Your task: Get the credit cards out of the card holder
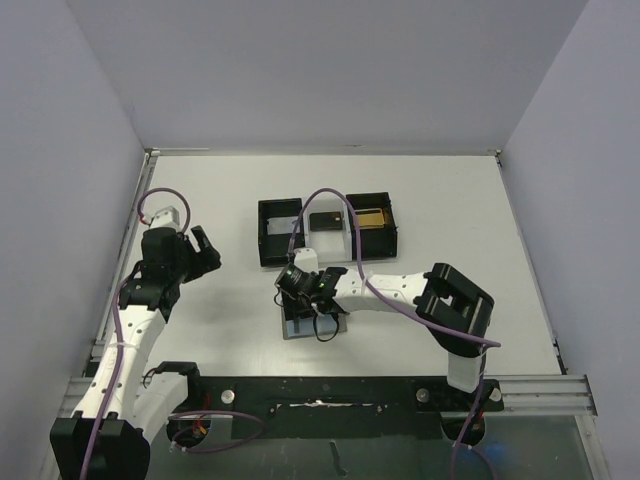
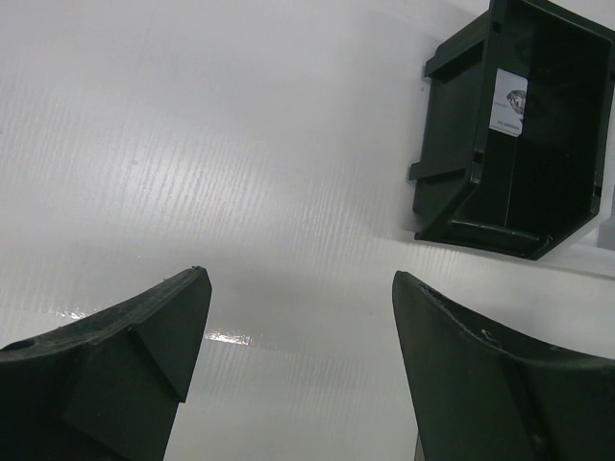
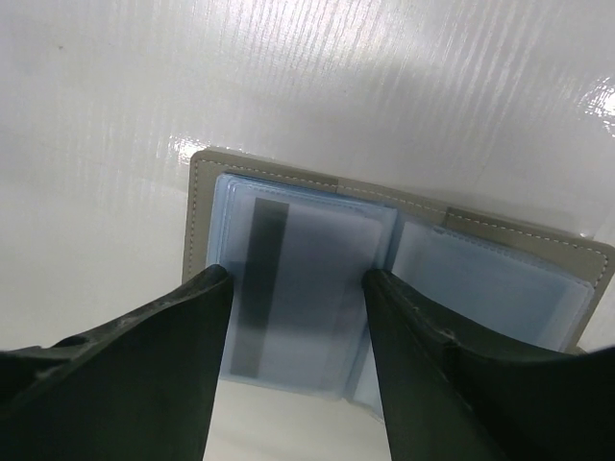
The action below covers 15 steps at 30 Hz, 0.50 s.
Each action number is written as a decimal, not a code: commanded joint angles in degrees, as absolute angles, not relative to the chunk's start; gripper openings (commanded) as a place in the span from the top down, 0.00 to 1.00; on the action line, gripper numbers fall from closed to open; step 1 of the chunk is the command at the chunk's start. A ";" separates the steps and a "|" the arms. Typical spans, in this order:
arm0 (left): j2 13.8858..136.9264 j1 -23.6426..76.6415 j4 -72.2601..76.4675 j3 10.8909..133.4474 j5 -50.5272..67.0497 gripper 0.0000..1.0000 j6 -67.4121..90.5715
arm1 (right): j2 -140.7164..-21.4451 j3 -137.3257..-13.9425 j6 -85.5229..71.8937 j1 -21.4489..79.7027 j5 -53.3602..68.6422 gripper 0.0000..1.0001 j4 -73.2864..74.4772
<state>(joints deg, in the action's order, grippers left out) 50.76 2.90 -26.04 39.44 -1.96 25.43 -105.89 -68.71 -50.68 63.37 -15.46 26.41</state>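
Right gripper [image 3: 296, 277] sits on the open card holder [image 3: 199, 192] at the near middle of the table [image 1: 450, 200], jaws either side of a striped credit card [image 3: 317, 327]; I cannot tell if they squeeze it. Left gripper [image 2: 298, 277] hangs wide apart at the left.

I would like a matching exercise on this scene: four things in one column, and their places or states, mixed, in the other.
1 left gripper
2 right gripper
3 card holder
4 black tray

a far side of the table
b lies open, inside up
c fingers on either side of a pocket panel
d wide open over bare table

Pairs: 1-d, 2-c, 3-b, 4-a
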 commanded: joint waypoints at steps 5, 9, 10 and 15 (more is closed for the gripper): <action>51.83 2.63 -21.91 39.46 1.19 0.24 24.28 | -105.28 -67.66 -52.14 62.56 -15.18 0.57 25.79; 52.58 2.77 -21.25 39.34 4.12 0.24 23.81 | -104.72 -65.22 -52.38 61.05 -12.58 0.73 23.11; 52.78 2.85 -20.89 39.25 5.36 0.24 23.77 | -104.49 -64.67 -52.46 60.73 -12.04 0.77 22.64; 54.60 3.37 -17.19 37.90 18.77 0.30 26.59 | -103.56 -61.75 -53.05 59.11 -9.65 0.93 20.31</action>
<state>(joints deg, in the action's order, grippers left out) 53.49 2.96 -23.33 38.37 6.46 25.06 -104.12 -64.79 -51.88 60.29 -12.53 23.51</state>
